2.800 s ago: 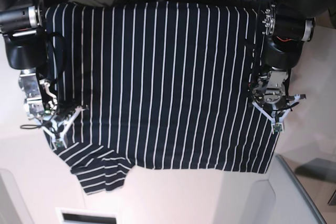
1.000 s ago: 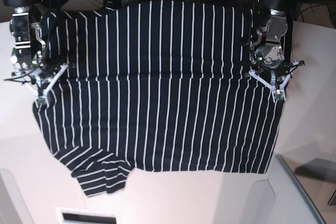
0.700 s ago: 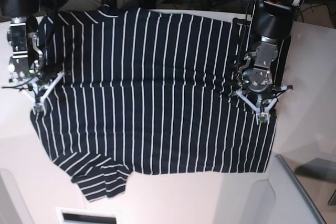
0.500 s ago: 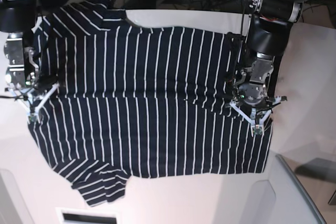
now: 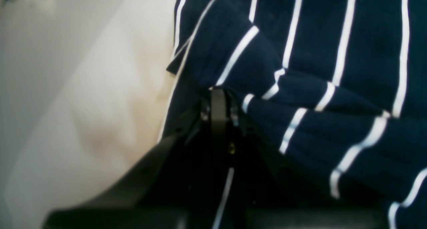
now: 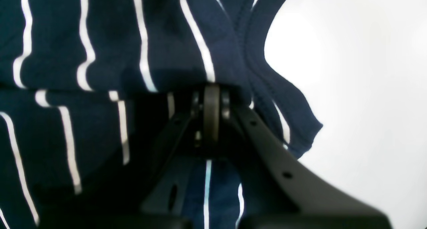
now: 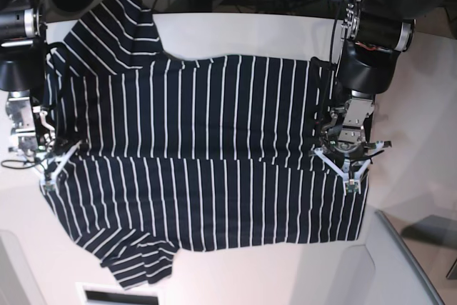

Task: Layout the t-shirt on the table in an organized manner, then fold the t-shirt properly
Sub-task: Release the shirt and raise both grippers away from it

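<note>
The t-shirt (image 7: 207, 155) is being held across the table (image 7: 235, 33), doubled over on itself: a fold line is running from 9 to 3 o'clock in the base view, with one sleeve lying at 7 o'clock and the other at 11 o'clock near the far edge. The left gripper (image 7: 348, 169) is being kept clenched on the cloth edge at 3 o'clock, and the right gripper (image 7: 48, 169) is being kept clenched on the edge at 9 o'clock; in both wrist views the jaws are seen pinched tight on bunched fabric.

Several risks are being judged. A thin pinch may be slipping if the cloth is being dragged against the table, so one side could be dropped and the fold skewed. If the two arms are being moved unevenly, the fold line is likely being pulled crooked. The sleeve at 7 o'clock is being left crumpled and could be trapped under the layer.

Compared with the earlier frames, the lifted far edge is being carried toward 6 o'clock: more bare table is being exposed at 12 o'clock, and both grippers are being seen closer to 6 o'clock.
</note>
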`<state>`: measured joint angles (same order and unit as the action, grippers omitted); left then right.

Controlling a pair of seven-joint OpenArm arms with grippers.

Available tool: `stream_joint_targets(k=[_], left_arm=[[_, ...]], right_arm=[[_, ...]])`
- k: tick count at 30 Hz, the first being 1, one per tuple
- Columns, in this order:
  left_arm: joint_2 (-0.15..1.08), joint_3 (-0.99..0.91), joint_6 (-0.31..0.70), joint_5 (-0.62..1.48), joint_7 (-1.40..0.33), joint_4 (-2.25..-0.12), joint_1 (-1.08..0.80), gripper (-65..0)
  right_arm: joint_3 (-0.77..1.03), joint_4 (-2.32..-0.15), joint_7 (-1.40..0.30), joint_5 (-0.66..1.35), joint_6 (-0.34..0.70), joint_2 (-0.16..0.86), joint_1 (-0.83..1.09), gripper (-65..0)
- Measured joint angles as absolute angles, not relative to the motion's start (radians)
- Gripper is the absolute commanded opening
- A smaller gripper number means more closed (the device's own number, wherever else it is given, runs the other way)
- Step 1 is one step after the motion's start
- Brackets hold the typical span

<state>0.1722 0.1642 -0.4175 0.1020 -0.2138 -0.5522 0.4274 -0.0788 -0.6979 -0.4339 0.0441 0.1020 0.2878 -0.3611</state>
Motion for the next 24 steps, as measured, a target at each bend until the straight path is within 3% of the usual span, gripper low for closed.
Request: stream_joint_targets(k=[5,8,13,17,20,24], left_arm=[[0.175,0.157,-0.418,0.102,-0.250,-0.639,0.406,-65.0],[0.187,0.123,-0.411,0.108,-0.339,-0.810,0.328,-65.0],[0.208,0.019,-0.424,0.108,-0.523,-1.142,0.198,-65.0],[0.210,0.025,-0.413,0.111,-0.720,-1.415,0.146,-65.0],[0.208,0.002,-0.416,0.101,-0.715,-1.590,0.017,-65.0],[0.202,-0.116,-0.419,0.106,-0.746,-1.752,-0.150,-65.0]], right_arm=[[-0.079,-0.749,-0.477,0.049,0.115,0.300,-0.338,-65.0],[-0.048,-0.953,-0.542,0.051,0.119,0.329,-0.216,-64.8],[0.158,-1.308,-0.588,0.044,0.108,0.319,-0.036,-64.1],[0.218,-1.571,-0.672,0.064,0.125,0.289,0.073,-58.4],[0.315,-1.733,-0.731,0.060,0.124,0.231,0.180,-58.2],[0.547,-1.900,-0.784,0.198,0.124,0.075,0.252,-57.3]])
